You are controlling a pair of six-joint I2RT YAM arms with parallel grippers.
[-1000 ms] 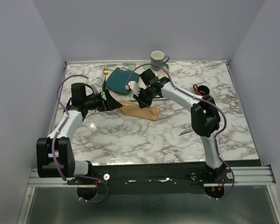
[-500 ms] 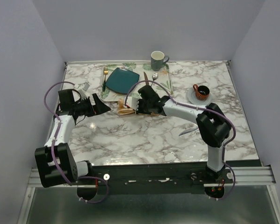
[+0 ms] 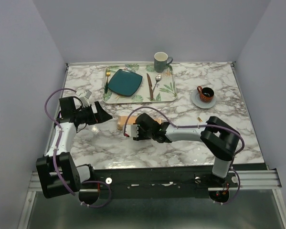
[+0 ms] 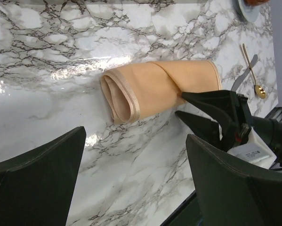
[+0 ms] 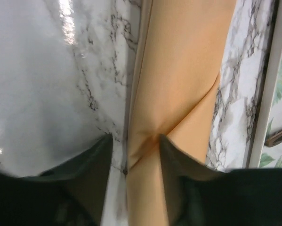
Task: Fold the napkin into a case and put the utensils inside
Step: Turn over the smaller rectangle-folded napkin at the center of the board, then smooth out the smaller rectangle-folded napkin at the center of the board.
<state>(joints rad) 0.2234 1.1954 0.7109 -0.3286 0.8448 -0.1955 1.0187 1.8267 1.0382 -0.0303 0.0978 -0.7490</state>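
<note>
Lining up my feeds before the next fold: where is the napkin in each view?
Top external: the napkin is left of centre, partly hidden by the right claw.
Left wrist: the napkin is in the centre, folded, looped end to the left.
Right wrist: the napkin is a tall band through the middle.
Shared landmark: the right claw, at the napkin in all three.

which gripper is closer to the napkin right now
Right. The right gripper sits at the near edge of the napkin, jaws astride it; the left gripper hangs off to its left, clear of it.
</note>
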